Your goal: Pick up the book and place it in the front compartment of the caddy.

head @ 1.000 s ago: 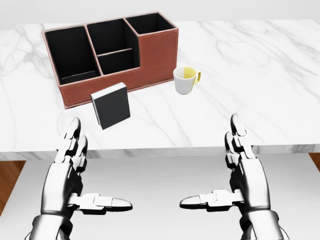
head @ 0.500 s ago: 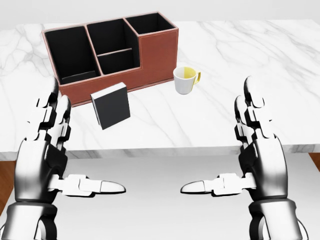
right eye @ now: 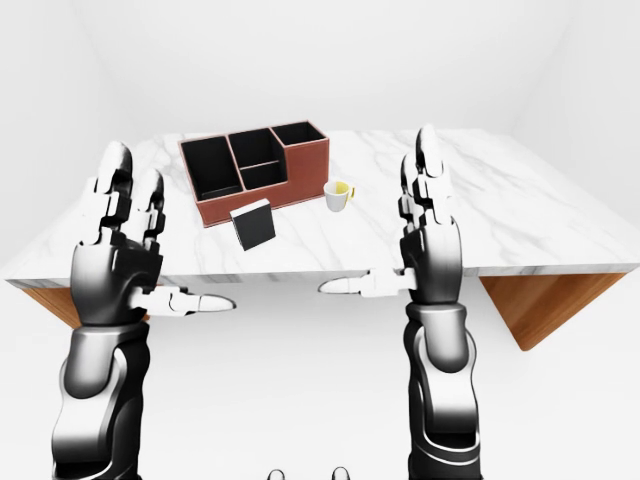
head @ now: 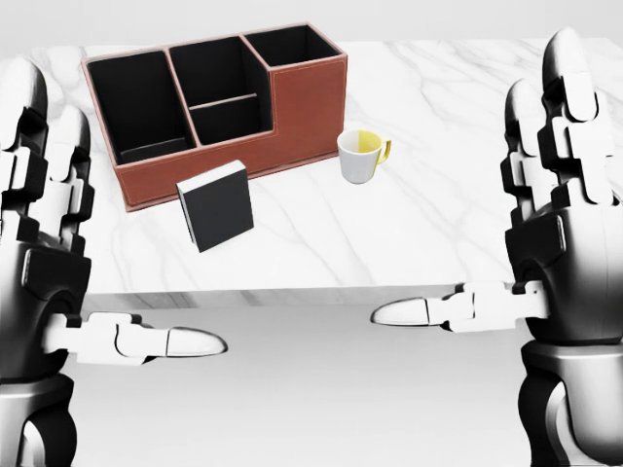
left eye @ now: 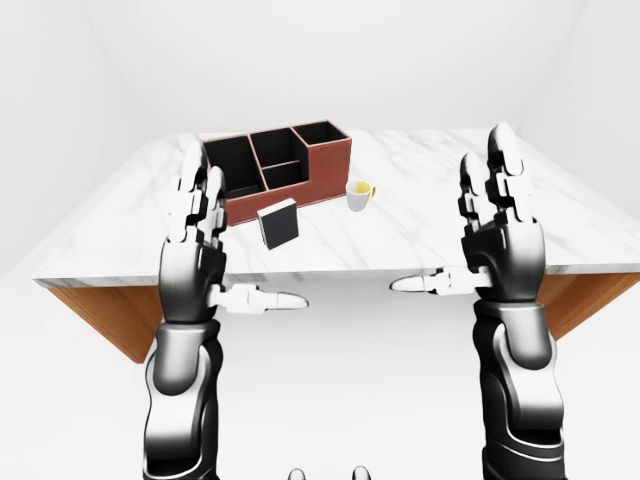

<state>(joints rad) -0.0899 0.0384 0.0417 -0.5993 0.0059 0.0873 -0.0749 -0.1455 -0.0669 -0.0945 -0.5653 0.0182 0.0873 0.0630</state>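
A black book (head: 216,206) with white page edges stands upright on the marble table (head: 438,224), just below the caddy in the head view. The brown caddy (head: 310,102) has black compartments: a wide one at left, a split middle one and a taller one at right. My left hand (head: 97,233) is open at the left edge, fingers up and thumb pointing right, level with the table's near edge and left of the book. My right hand (head: 487,195) is open at the right, mirroring it, far from the book. Neither hand touches anything.
A white mug (head: 361,156) with a yellow inside stands right of the book, close to the caddy's right end. In the left-eye view, white floor (left eye: 330,400) lies between me and the table.
Both open hands have risen in the head view, from below the table's edge to in front of the tabletop. The book, caddy and mug have not moved.
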